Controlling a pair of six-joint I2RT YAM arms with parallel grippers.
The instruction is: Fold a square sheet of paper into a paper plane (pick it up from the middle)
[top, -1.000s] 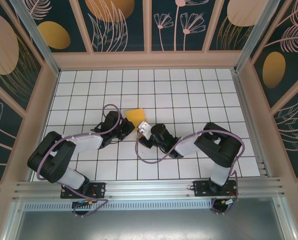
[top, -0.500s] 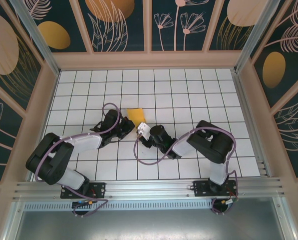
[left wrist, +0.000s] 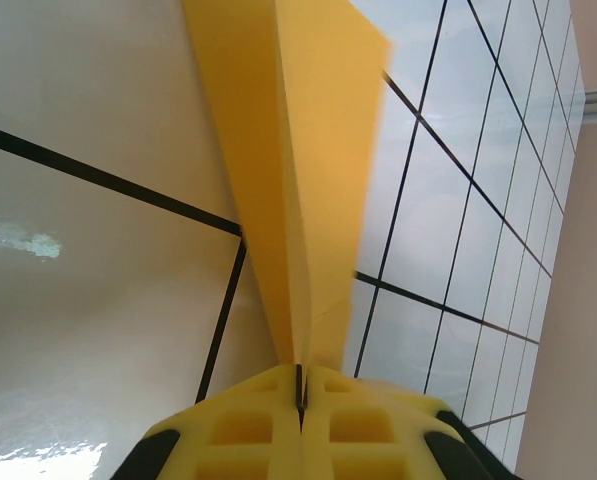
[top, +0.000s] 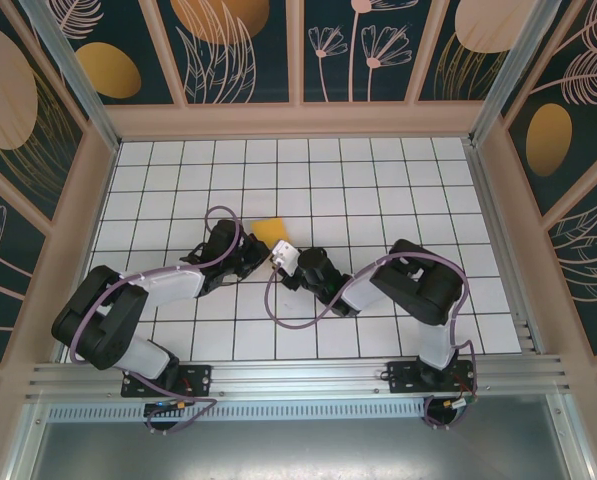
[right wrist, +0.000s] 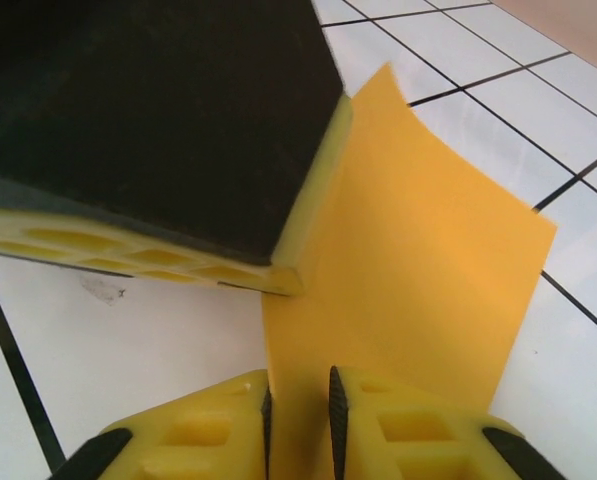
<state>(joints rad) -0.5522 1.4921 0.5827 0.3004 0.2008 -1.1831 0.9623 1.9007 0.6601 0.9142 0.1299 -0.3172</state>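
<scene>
In left jaws: folded sheet point(left wrist: 298, 180), axis outward.

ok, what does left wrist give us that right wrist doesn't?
Left wrist: the left gripper shut on the orange paper, with stacked fold layers running away from its fingers. Right wrist: the right gripper straddling the paper's near edge with a narrow gap, and the left gripper's black outer side against the sheet. Both: the orange paper on the white gridded table.

Bench point(top: 378, 170) centre blocked: left claw point(left wrist: 300, 385) and right claw point(right wrist: 298, 400) meet just beside each other at the folded orange paper point(left wrist: 298, 150). Arms point(top: 378, 290) cross the near rows. Far tile rows open. Walls point(top: 298, 118) enclose three sides.
</scene>
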